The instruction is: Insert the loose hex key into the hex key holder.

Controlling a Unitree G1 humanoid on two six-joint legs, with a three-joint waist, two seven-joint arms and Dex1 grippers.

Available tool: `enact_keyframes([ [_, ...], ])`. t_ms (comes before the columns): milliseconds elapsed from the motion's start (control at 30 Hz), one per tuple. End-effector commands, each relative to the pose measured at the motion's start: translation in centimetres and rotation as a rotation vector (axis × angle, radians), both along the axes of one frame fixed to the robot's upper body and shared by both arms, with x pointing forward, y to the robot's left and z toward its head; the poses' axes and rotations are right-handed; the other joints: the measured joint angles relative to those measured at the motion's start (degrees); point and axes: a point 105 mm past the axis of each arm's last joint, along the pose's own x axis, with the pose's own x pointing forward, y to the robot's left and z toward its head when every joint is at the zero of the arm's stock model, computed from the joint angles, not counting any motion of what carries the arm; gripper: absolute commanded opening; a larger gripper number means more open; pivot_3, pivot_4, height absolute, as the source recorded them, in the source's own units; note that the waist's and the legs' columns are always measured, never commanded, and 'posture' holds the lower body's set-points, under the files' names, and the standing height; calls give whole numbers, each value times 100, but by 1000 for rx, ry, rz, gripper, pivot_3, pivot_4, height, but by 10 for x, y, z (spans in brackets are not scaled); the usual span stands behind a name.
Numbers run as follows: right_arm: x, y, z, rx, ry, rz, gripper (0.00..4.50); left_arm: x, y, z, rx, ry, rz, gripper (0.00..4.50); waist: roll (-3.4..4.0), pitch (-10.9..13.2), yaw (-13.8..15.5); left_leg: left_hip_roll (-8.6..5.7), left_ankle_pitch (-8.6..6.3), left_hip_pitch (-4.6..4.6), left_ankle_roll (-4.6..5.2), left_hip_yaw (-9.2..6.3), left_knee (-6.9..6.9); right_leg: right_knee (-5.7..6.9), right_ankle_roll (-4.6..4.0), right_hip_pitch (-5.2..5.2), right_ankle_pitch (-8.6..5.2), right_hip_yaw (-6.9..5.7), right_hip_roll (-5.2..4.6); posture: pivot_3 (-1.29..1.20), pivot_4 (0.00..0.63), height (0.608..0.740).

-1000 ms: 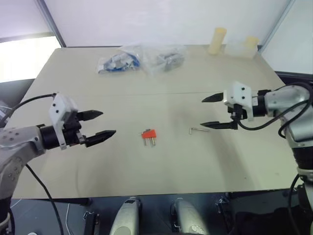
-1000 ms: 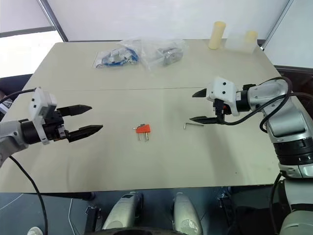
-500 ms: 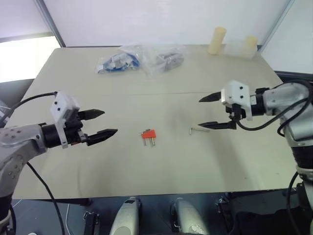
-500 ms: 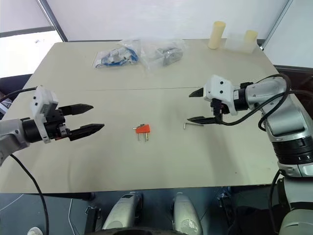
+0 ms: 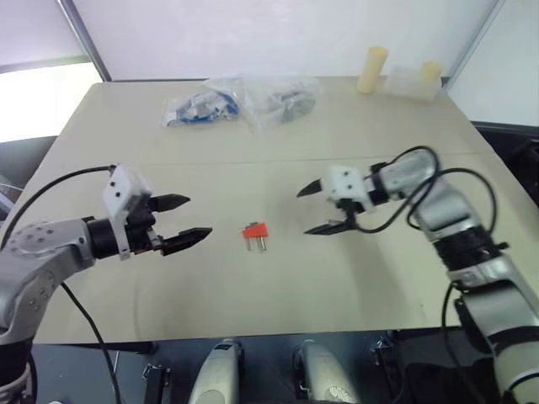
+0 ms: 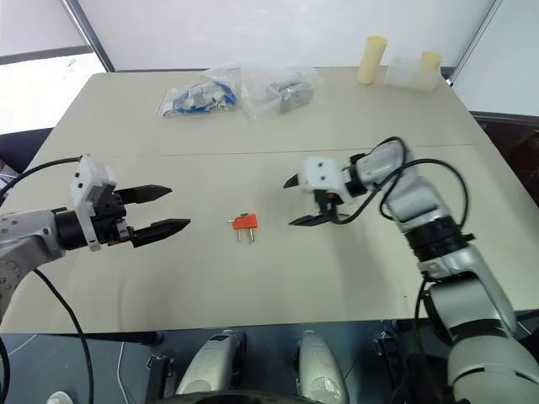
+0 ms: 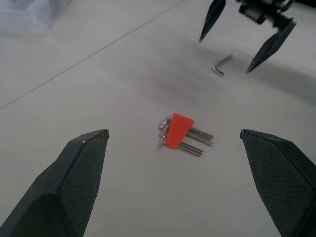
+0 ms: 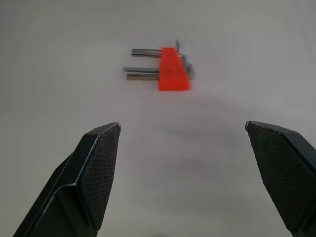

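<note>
The hex key holder (image 5: 256, 230), a small red-orange block with thin metal keys sticking out, lies flat in the middle of the table between my two grippers. The loose hex key (image 7: 222, 64) is a tiny bent rod on the table just below and between the open fingers of my right gripper (image 5: 301, 212). That gripper hangs a little right of the holder, pointing left and down, with nothing in it. My left gripper (image 5: 200, 216) hovers open and empty to the left of the holder, pointing at it. The holder (image 8: 174, 69) also lies ahead of the right fingers.
Clear plastic bags of parts (image 5: 240, 101) lie at the back of the table. Two cream cylinders (image 5: 373, 69) and a clear box (image 5: 404, 82) stand at the back right. A thin seam (image 5: 253, 162) crosses the tabletop behind the grippers.
My right gripper has swung left and down, from right of the loose hex key to over it and closer to the holder. The left gripper has stayed about where it was.
</note>
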Motion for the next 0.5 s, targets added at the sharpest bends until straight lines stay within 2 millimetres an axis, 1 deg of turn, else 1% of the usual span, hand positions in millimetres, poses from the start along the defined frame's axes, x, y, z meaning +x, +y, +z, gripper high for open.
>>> enact_keyframes([
  [33,14,15,-4,-32,-52,40,4225,-4,-4,6,18,-50,-11,4465,0,0,-3,0,0,0,0,0,0,0,0,-1,0,0,2,0,150,740],
  [100,20,22,-11,-32,-49,42,4225,-6,-4,6,25,-53,-9,4465,0,0,-4,0,0,0,-1,0,-1,1,0,-1,0,0,2,0,150,740],
  [267,31,35,-19,-16,-46,32,4225,-12,-2,5,27,-51,13,4465,0,1,-3,-2,1,-1,-2,-2,-2,1,0,-1,0,0,0,0,150,740],
  [367,31,41,-24,-16,-25,37,4225,-17,1,2,32,-45,24,4465,0,1,-9,-1,1,0,-2,-2,-3,1,0,-2,1,0,1,0,150,740],
  [500,31,45,-29,-11,-4,40,4225,-18,2,1,37,-49,30,4465,0,1,-12,-1,1,3,-2,-4,-4,3,-1,-1,1,0,2,0,150,740],
])
